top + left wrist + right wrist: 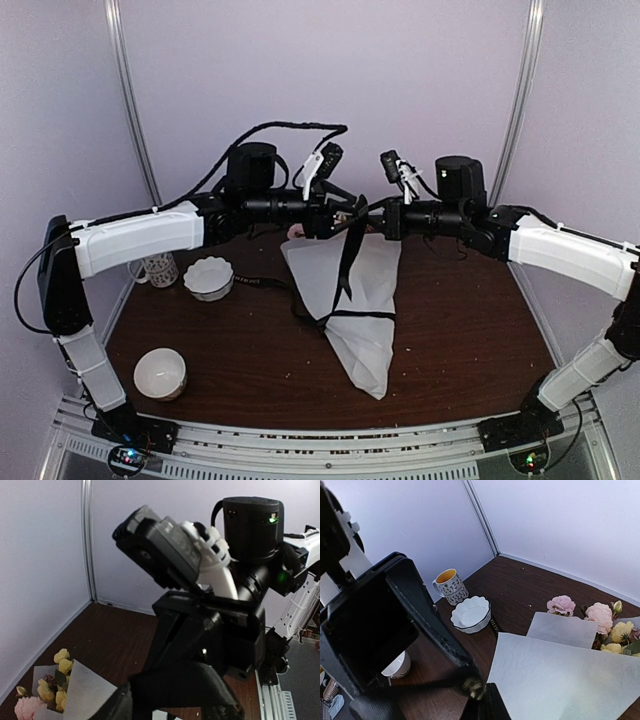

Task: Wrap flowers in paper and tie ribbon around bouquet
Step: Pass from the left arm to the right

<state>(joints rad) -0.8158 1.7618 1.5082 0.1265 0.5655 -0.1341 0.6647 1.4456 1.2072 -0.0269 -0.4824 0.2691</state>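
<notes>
Left arm (135, 235) and right arm (565, 255): white shells, black joints, black cylindrical wrist motors (250, 165). Black braided cable (270, 128) arcs above the left arm. Green LED (273, 519) lit on right motor.

No readable text, labels or numbers, ribbon (347, 260) lettering too small to read, mug (449, 586) bearing only small dark motifs

arms raised, reaching inward | left gripper (352, 210) facing right gripper (372, 214) | right closed

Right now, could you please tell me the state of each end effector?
Left end effector: cannot be told.
Right end effector: closed, seemingly on the ribbon.
</notes>
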